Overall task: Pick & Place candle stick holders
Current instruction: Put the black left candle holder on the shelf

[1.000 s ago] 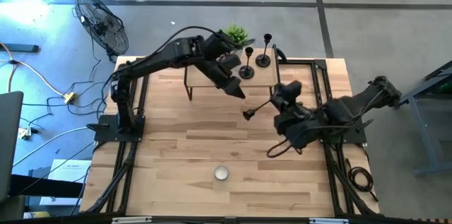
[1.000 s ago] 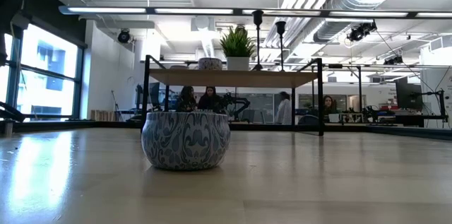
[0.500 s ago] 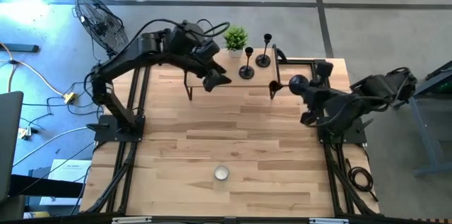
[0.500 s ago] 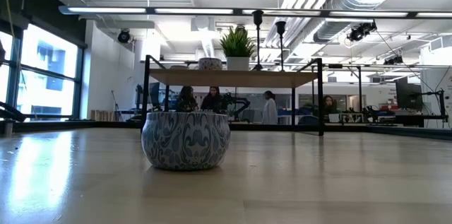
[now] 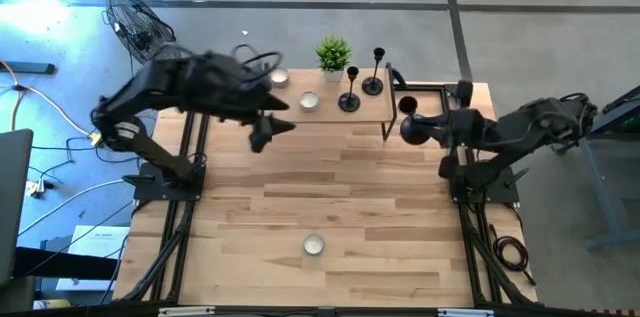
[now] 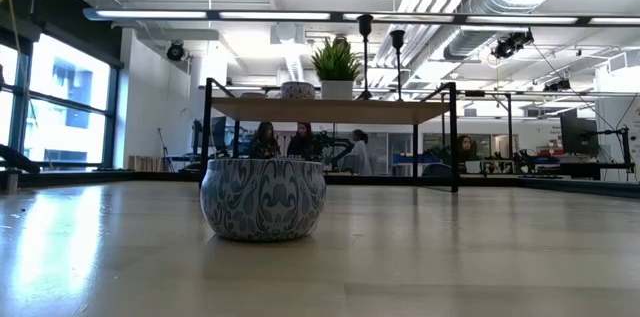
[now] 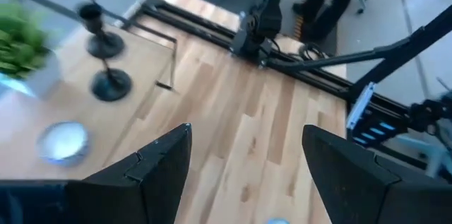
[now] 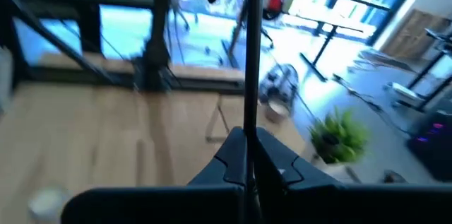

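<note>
Two black candle stick holders (image 5: pixel 348 102) (image 5: pixel 373 85) stand upright on their round bases on a small raised wooden shelf (image 5: pixel 330 115) at the far side. They also show in the left wrist view (image 7: pixel 111 83) (image 7: pixel 99 37). My right gripper (image 5: pixel 428 129) is at the table's right, beside the shelf's right end, shut on the third candle stick holder (image 5: pixel 411 129). My left gripper (image 5: pixel 270 129) is open and empty (image 7: pixel 247 174), above the table's left part, near side of the shelf. My right gripper pinches the candle stick holder's thin stem (image 8: pixel 248 121) between its two shut fingers. The stem runs on straight out past the fingertips. The candle stick holder is lifted clear of the table and the shelf; which end points away, I cannot tell.
On the shelf also stand a small green potted plant (image 5: pixel 333 54) and two white tealights (image 5: pixel 309 101) (image 5: pixel 279 78). A blue patterned candle tin (image 6: pixel 263 199) stands near the table's near edge (image 5: pixel 314 245). Black rails run along both table sides. People show in the room behind.
My right gripper has raised the held candle stick holder higher and drawn back with it toward the right edge and the shelf's right end. My left gripper has drawn back from the shelf toward the table's left, uncovering the tealights.
</note>
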Available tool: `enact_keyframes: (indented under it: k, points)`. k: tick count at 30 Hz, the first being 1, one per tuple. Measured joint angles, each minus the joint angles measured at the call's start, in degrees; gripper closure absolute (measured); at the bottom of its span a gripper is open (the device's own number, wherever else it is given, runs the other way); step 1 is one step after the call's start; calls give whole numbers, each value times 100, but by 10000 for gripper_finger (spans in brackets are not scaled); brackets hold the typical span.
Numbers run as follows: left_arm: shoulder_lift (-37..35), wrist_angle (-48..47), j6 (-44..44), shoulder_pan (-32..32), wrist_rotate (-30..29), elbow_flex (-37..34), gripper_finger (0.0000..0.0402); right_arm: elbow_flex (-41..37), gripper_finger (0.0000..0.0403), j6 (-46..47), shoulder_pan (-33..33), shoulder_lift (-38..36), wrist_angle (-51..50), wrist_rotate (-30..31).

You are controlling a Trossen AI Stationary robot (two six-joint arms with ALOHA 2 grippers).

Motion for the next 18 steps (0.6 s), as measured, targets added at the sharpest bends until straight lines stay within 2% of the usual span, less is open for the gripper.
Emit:
enact_keyframes:
  k: [9,13,18]
  points:
    - [-838,-566,-416,-1384,-1611,-74,136,0,403,-48,-2,2,1568,-427]
    - [-1228,-502,-472,-2211,-2202,-390,136,-130,403,-656,-2,-11,2658,-712]
    - [-1785,-343,-475,-3055,-2865,-982,136,-740,403,-1057,-188,-249,3820,-899]
